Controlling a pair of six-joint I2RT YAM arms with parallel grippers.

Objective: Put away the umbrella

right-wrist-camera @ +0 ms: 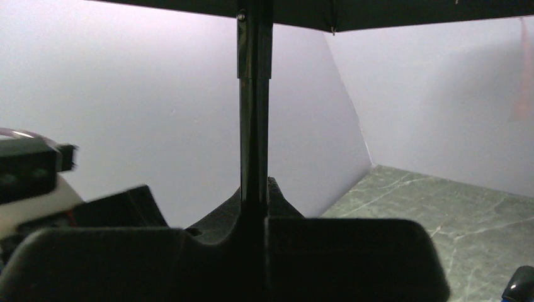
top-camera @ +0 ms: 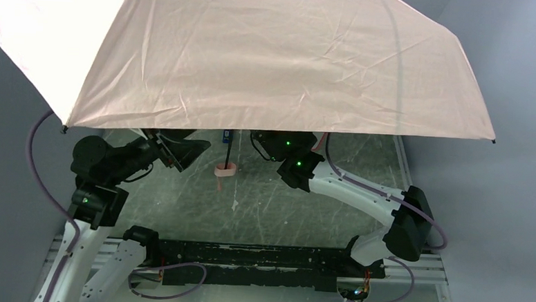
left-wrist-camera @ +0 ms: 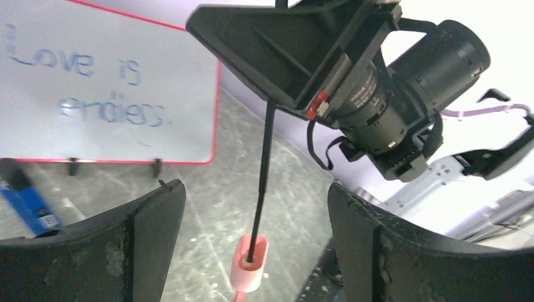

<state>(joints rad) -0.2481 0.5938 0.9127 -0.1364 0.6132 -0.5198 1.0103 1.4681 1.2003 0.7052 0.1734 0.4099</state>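
Observation:
The umbrella stands open, its pale pink canopy filling the top of the overhead view. Its black shaft runs down to a small pink handle that hangs well above the table. My right gripper is shut on the shaft, higher up under the canopy edge; its fingertips are hidden in the overhead view. My left gripper is open to the left of the handle, with the handle and lower shaft just beyond its fingertips, touching neither.
A red-framed whiteboard with blue writing stands behind the left gripper, and a blue object lies in front of it. Grey walls close the table at the back and sides. The arms' bases sit at the near edge.

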